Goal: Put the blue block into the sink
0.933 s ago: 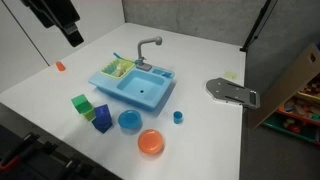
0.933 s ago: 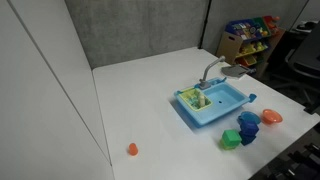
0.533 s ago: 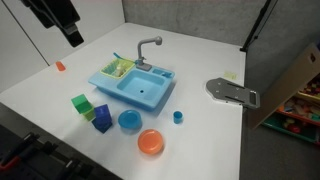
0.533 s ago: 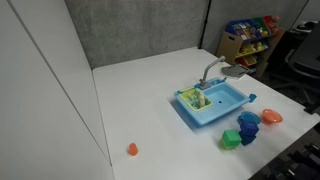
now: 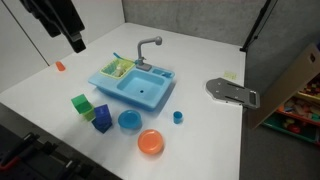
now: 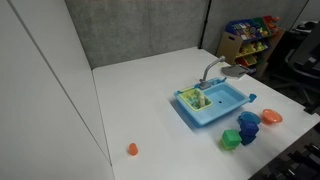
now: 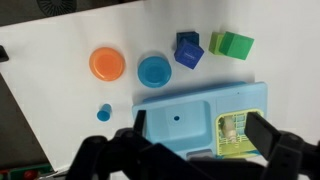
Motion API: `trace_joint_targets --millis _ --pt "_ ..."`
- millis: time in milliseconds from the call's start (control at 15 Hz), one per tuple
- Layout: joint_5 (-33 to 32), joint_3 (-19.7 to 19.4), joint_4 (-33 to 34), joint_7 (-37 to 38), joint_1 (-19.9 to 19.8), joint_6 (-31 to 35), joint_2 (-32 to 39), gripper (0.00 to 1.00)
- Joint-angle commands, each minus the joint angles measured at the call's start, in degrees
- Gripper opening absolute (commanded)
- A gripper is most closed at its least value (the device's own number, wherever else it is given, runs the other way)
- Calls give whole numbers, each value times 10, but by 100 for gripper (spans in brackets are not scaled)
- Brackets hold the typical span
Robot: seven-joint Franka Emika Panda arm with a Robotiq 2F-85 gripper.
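Nothing is done yet. The sink stands empty. The gripper hangs high above it, jaws spread wide and holding nothing. The blue block sits on the table near-left of the sink, beside a green cube. Reaching, grasping and carrying all remain.

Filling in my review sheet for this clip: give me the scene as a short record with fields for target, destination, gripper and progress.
target: small dark blue block, on the white table beside a green cube
destination: light blue plastic toy sink, basin empty
gripper: black gripper, open, holding nothing, raised clear of the block
nearby: round blue bowl, orange dish
progress: block not yet grasped
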State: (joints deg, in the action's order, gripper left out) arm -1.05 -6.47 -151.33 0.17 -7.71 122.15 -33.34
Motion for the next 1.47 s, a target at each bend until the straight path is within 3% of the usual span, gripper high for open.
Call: trace_joint_targets --millis 0,400,867,1400 --pt "2 19 26 36 2 -5 62 100" --pt "-11 30 6 79 -5 12 104 100" --pt "-24 28 -43 91 -13 109 146 100" --pt "-27 22 -28 115 -14 153 272 100"
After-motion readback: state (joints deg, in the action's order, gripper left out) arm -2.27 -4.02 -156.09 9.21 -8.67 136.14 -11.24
